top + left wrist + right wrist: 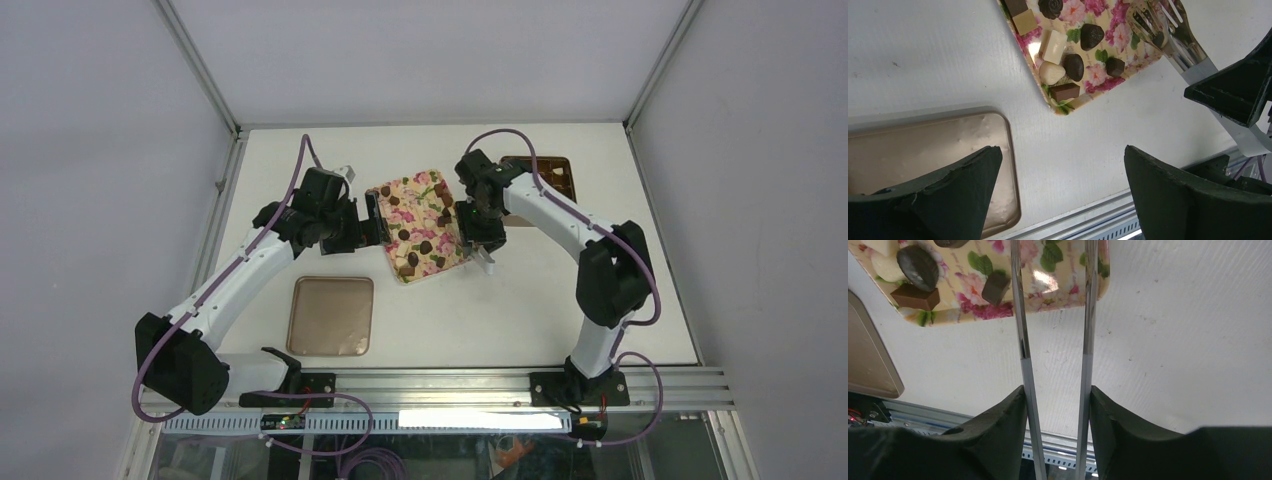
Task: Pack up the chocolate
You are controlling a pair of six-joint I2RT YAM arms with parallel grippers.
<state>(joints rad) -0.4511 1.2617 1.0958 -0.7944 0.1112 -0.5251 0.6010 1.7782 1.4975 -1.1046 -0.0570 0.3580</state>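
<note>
Several dark chocolate pieces (425,245) lie on a floral tray (432,190), with a few pale pieces among them. In the left wrist view the chocolate shows as a dark heart (1091,36), an oval (1074,66) and a brown block (1065,92). My right gripper (478,235) (1056,392) is shut on metal tongs (1020,340), whose fork-like tips (1153,22) reach over the tray's right part. My left gripper (372,222) (1063,150) is open and empty at the tray's left edge. An oval (918,267) and a small square (996,288) show in the right wrist view.
The brown compartment box (548,178) sits at the back right, partly behind the right arm. The flat tan lid (331,315) (923,150) lies at the front left of the tray. A metal rail (450,385) runs along the near table edge.
</note>
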